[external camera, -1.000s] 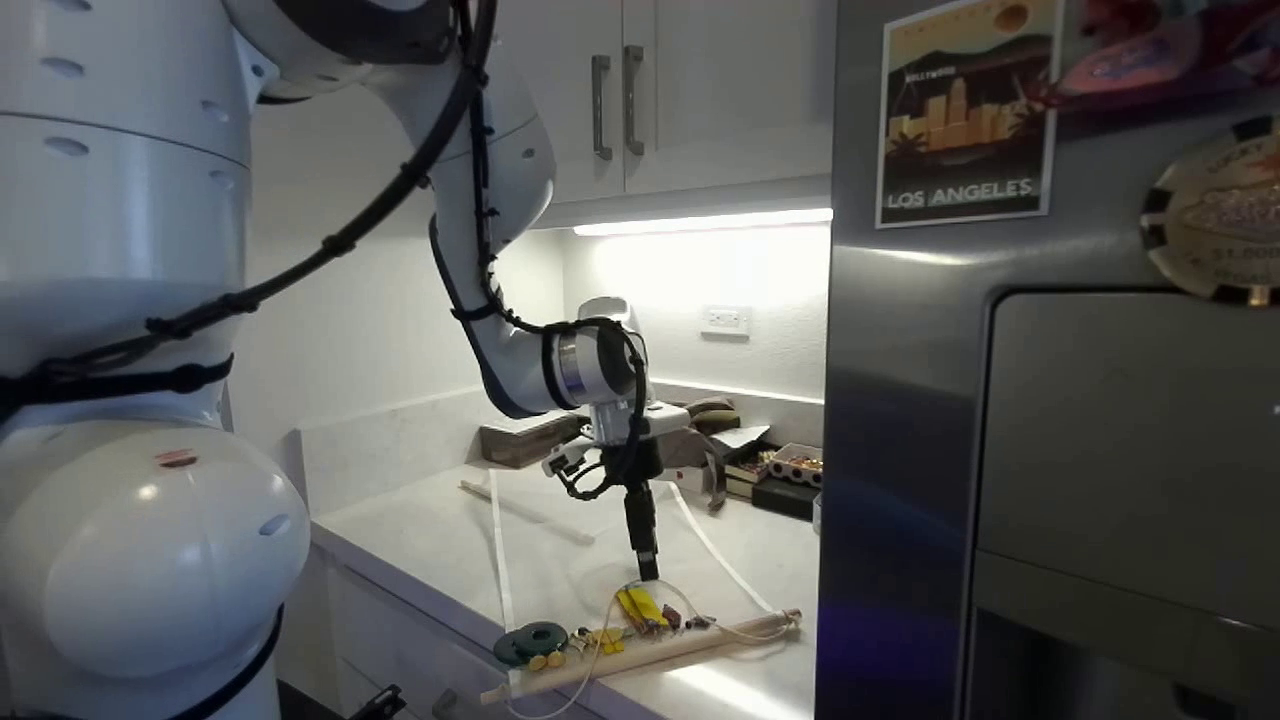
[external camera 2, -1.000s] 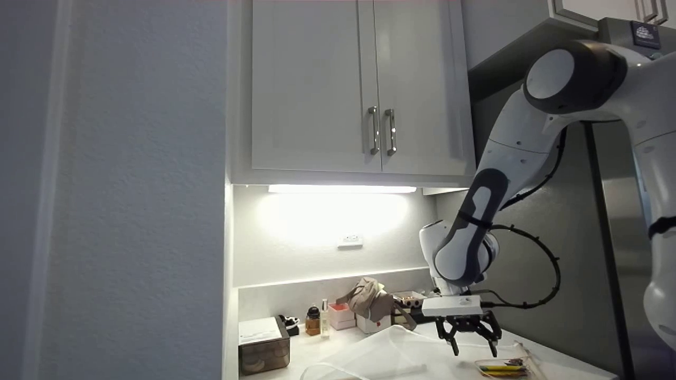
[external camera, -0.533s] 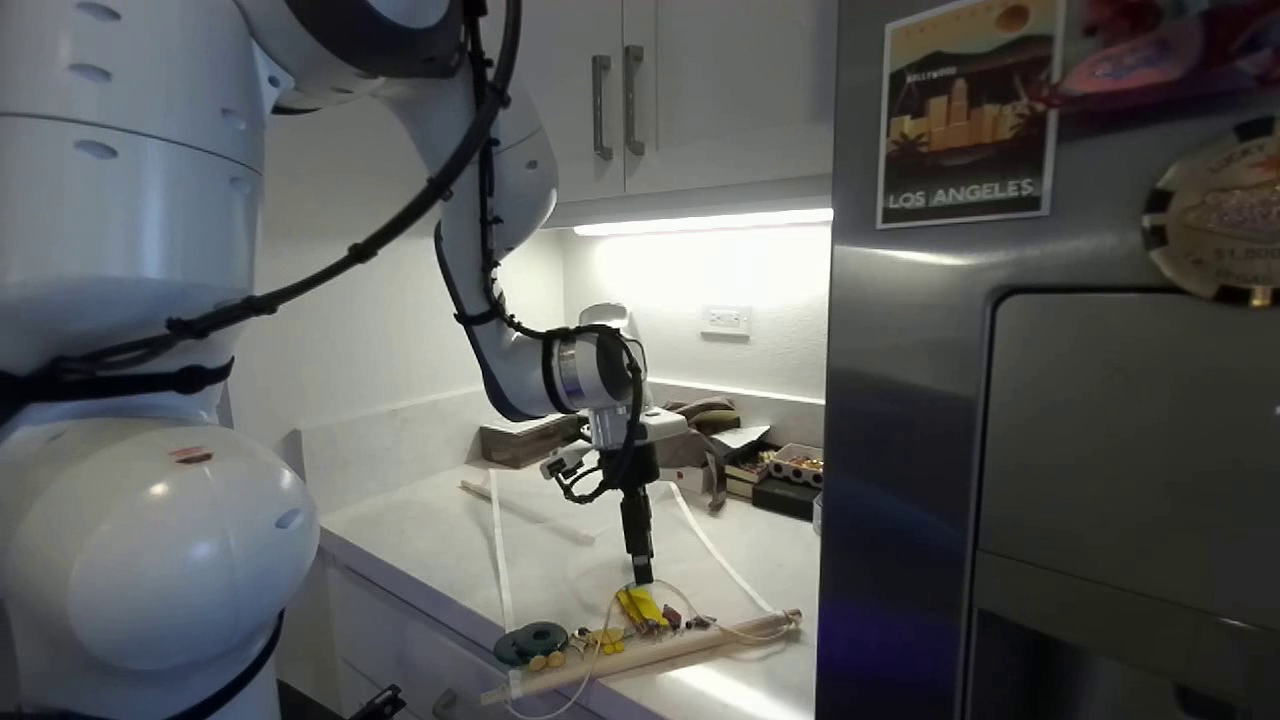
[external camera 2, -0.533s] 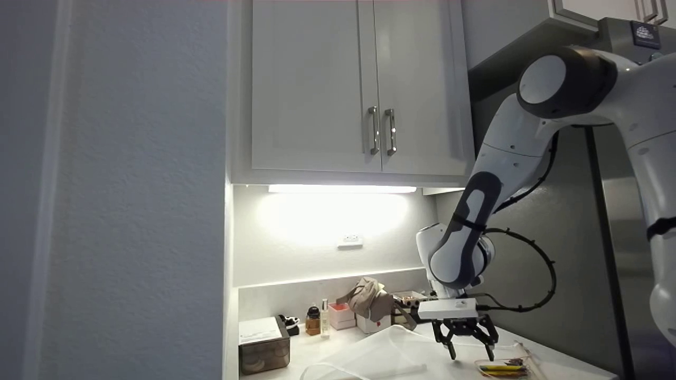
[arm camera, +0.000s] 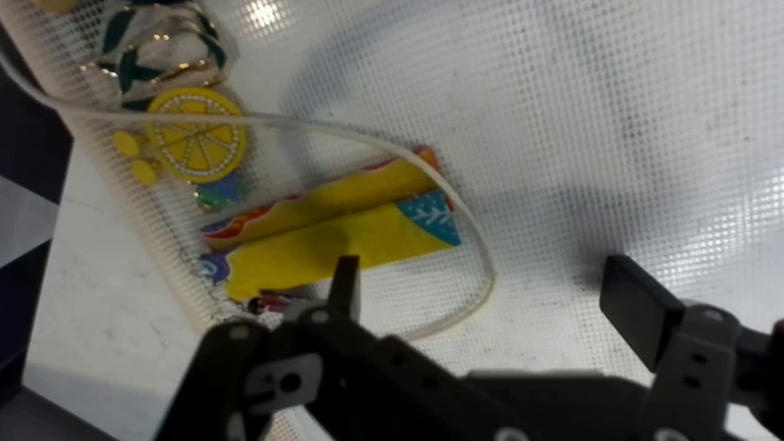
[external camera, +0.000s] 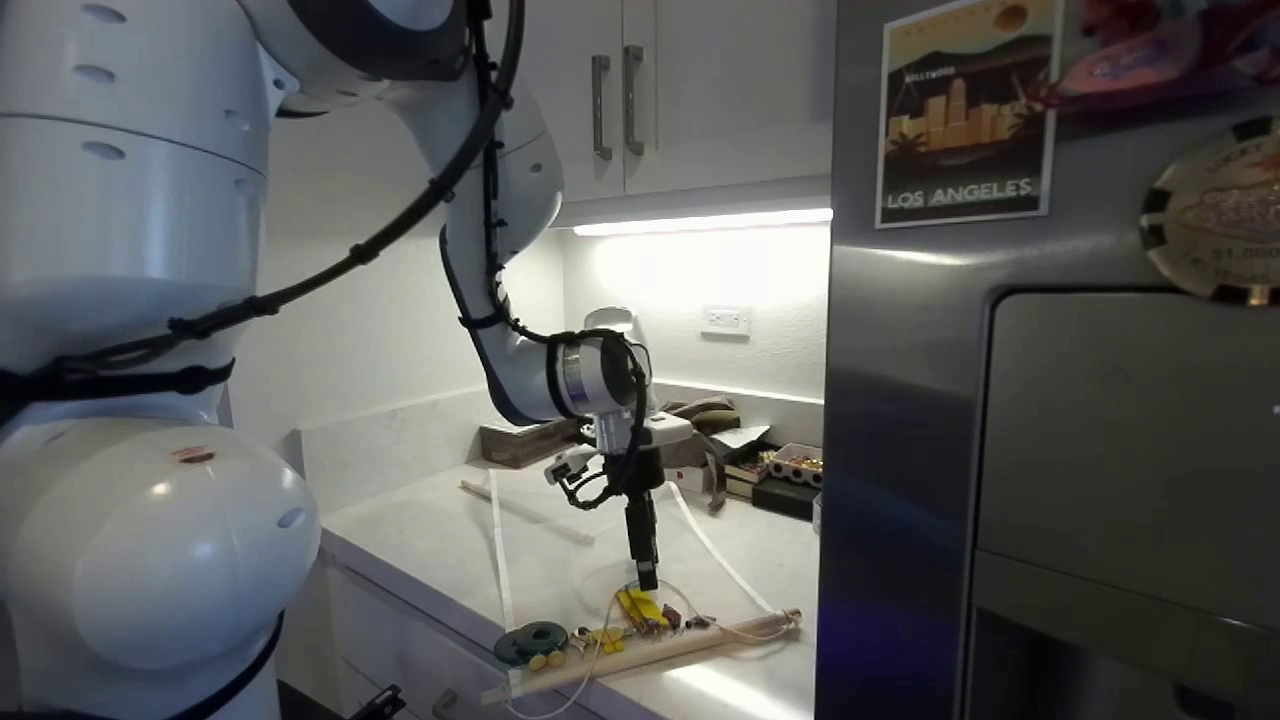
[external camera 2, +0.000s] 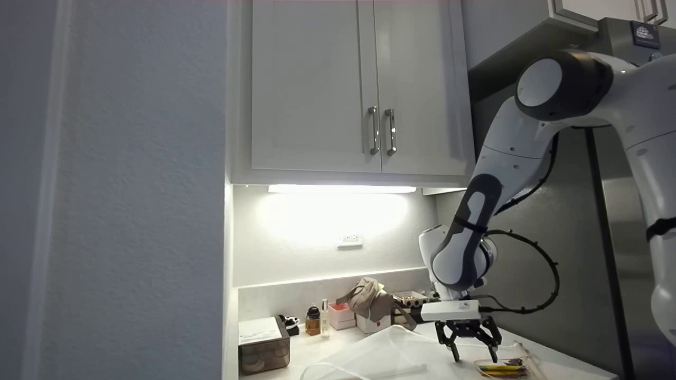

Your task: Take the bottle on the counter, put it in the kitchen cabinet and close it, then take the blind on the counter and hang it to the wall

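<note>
Blind (arm camera: 551, 141) of off-white mesh, its fine square weave letting the white counter (external camera: 430, 530) show through, lies spread out over that surface. Opaque pale bands (external camera: 501, 550) edge two of its sides; a light wooden dowel (external camera: 650, 655) lies along its end at the counter's front edge, and another rod (external camera: 530, 514) shows at the far end. A thin whitish cord (arm camera: 306, 126) loops over the mesh, crossing a lemon-slice trinket (arm camera: 196, 133) and the tip of one of two yellow wrappers (arm camera: 343, 239) that lie side by side on it. The gripper (external camera 2: 475, 358) points down over this part, fingers spread wide and holding nothing, one near the wrappers; whether the tips touch the mesh I cannot tell. The amber bottle (external camera 2: 312, 323), squat and dark-capped, stands upright at the counter's back, just beside a slim clear bottle (external camera 2: 325, 321). Above, both flat doors of the kitchen cabinet (external camera 2: 317, 95) are closed, their silver bar handles (external camera 2: 374, 130) side by side; a white outlet plate (external camera 2: 350, 241) sits on the plain wall (external camera 2: 285, 253) below.
</note>
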`<move>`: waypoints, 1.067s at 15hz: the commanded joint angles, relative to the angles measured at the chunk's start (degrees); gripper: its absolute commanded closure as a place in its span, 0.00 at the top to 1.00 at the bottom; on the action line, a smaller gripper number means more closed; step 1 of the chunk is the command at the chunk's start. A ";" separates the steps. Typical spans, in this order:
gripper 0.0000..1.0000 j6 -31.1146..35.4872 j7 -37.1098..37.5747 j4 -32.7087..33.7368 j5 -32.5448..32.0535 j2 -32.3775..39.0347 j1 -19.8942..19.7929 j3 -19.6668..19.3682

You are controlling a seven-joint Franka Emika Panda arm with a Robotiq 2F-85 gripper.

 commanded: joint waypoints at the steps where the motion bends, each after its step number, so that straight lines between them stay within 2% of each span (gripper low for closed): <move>1: 1.00 3.04 -2.84 0.28 0.81 0.52 1.08 -0.79; 7: 0.99 6.15 -4.32 0.31 0.68 1.61 1.64 -1.21; 8: 0.89 6.60 -4.55 0.29 0.77 1.83 1.62 -1.31; 9: 0.84 6.92 -4.73 0.25 0.75 1.95 1.55 -1.50; 10: 0.73 7.24 -5.41 0.20 0.82 1.94 1.44 -1.72; 13: 0.60 8.47 -7.02 -0.13 1.06 1.76 1.09 -2.58; 14: 0.61 8.65 -7.38 -0.20 1.24 1.69 0.96 -2.88; 15: 0.68 8.75 -7.96 -0.21 1.33 1.71 0.91 -3.16; 16: 0.88 8.69 -8.34 -0.26 1.37 1.64 0.91 -3.46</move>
